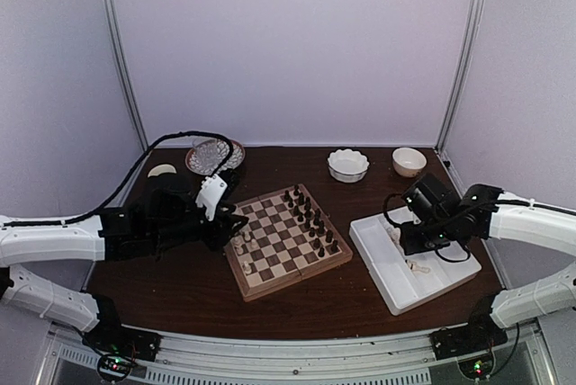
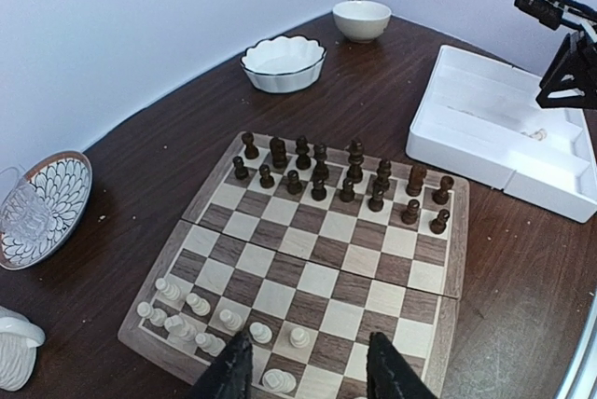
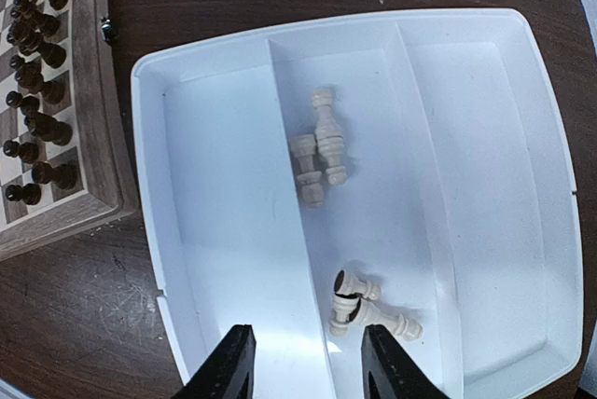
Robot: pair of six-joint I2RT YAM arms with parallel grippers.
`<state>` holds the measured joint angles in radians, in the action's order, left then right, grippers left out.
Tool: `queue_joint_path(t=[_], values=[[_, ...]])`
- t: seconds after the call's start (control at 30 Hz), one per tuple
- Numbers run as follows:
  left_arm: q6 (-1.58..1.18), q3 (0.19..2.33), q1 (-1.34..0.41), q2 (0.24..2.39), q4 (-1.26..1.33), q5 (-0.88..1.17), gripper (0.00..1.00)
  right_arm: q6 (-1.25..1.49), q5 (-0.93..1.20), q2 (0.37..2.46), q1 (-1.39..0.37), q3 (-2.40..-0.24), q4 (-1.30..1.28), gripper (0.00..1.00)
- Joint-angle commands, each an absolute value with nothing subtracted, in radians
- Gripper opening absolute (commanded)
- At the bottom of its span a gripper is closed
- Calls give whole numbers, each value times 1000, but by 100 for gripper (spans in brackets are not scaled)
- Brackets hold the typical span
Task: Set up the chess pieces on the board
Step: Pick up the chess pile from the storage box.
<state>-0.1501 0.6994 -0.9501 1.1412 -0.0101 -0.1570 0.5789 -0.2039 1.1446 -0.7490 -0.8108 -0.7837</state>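
**Top view.** The left tool (image 1: 232, 226) hangs at the near-left edge of the board (image 1: 297, 279), its jaws partly open and holding nothing. White pieces (image 1: 245, 246) stand just beside its tip, and dark pieces (image 1: 310, 219) stand along the board's far side from it. The right tool (image 1: 407, 243) is over the white tray (image 1: 396, 290) on the table (image 1: 180, 286).

**Left wrist view.** The fingers (image 2: 229, 373) are apart with nothing between them. White pieces fill the two rows directly under and ahead of the left finger. The squares ahead of the right finger are bare, and the dark rows lie further out.

**Right wrist view.** The jaws are open and hold nothing. A few white pieces lie on their sides in the tray's middle compartment, one cluster just ahead of the right finger and one further ahead. The board's edge is off to the left.
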Motion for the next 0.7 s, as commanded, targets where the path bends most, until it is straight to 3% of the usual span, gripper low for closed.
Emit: queue_joint_path(t=[0.0,0.17,0.3,0.67], values=[[-159,681,-956,1119,81,-144,43,688,-277,1065,-744,-801,-918,43],[-170,684,-956,1122,80,-128,43,814,-354,1000,-744,-778,-1033,48],[-170,682,-956,1113,77,-133,43,1087,-321,959,-744,-662,-976,41],[-173,684,-957,1141,86,-119,45,1599,-320,859,-746,-494,-831,48]])
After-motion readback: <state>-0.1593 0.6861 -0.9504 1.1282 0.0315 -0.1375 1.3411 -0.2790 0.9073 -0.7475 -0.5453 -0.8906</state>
